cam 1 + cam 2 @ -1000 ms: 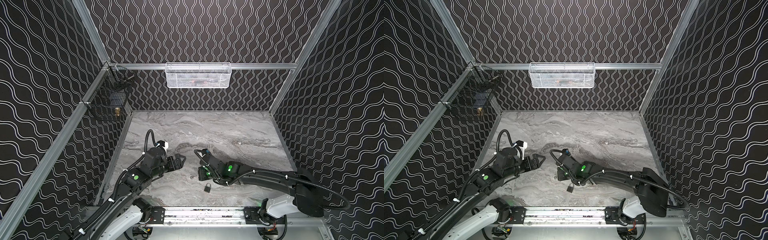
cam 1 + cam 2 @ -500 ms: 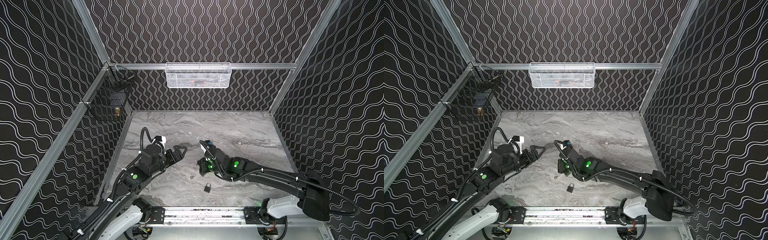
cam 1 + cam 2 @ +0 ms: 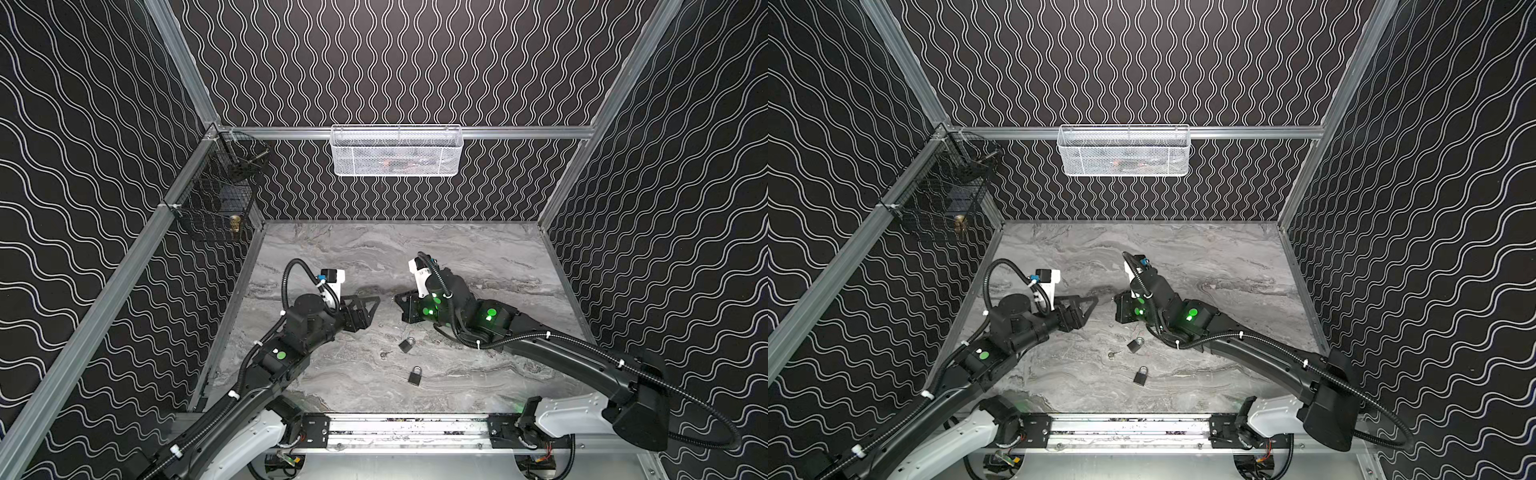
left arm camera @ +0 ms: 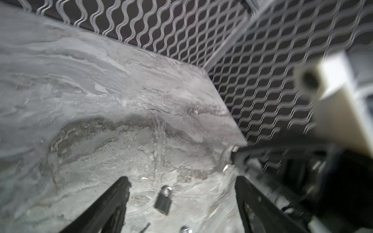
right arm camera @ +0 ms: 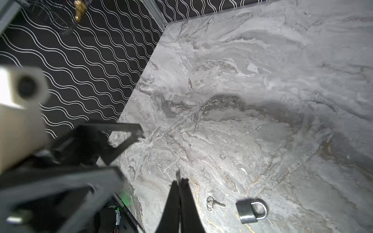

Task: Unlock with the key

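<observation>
A: While both arms hang over the counter (image 3: 457,257), how do the hands sit?

B: Tip to tip at mid-counter, with a gap between them. Left hand (image 4: 181,180): jaws wide apart, nothing in them. Right hand (image 5: 180,181): pinched together on a metal sliver (image 5: 178,175), too small to name.

A: Task items?

B: Ringed key (image 3: 385,354) lies flat just beside one padlock (image 3: 406,345). Second padlock (image 3: 414,376) lies nearer the front rail (image 3: 395,430).

A: Room?

B: Open marble runs behind both hands to the back wall (image 3: 498,195). The left arm runs near the counter's left edge.
</observation>
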Tool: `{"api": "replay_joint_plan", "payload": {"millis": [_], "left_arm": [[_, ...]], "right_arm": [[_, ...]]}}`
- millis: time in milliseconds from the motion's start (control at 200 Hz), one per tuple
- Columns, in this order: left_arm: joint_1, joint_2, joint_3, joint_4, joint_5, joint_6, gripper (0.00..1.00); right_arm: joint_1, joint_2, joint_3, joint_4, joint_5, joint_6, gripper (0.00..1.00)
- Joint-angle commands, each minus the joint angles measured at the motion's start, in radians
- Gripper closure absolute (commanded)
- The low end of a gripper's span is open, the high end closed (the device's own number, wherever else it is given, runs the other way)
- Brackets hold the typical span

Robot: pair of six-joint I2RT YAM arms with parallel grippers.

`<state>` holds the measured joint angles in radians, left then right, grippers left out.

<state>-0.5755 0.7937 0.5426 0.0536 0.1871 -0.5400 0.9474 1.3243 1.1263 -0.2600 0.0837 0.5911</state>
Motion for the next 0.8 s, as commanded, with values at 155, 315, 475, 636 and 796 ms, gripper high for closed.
{"api": "replay_joint_plan", "payload": {"millis": [155, 315, 475, 636, 796], "left_arm": [[-0.001, 0.028, -0.134, 0.486, 0.093, 0.355, 0.23], [-0.002, 0.109, -0.13, 0.596, 0.104, 0.446, 0.28], [-0.007, 0.153, -0.14, 0.684, 0.129, 0.488, 0.32], [-0.013, 0.191, -0.12, 0.711, 0.163, 0.495, 0.37], [-0.02, 0.209, -0.118, 0.742, 0.149, 0.506, 0.43]], "right_arm": [[-0.042, -0.022, 0.079, -0.098, -0.102, -0.047, 1.0], [-0.045, -0.016, 0.102, -0.109, -0.133, -0.051, 1.0], [-0.045, -0.005, 0.128, -0.112, -0.165, -0.055, 1.0], [-0.045, 0.004, 0.134, -0.09, -0.201, -0.048, 1.0], [-0.045, 0.015, 0.136, -0.067, -0.232, -0.035, 1.0]]}}
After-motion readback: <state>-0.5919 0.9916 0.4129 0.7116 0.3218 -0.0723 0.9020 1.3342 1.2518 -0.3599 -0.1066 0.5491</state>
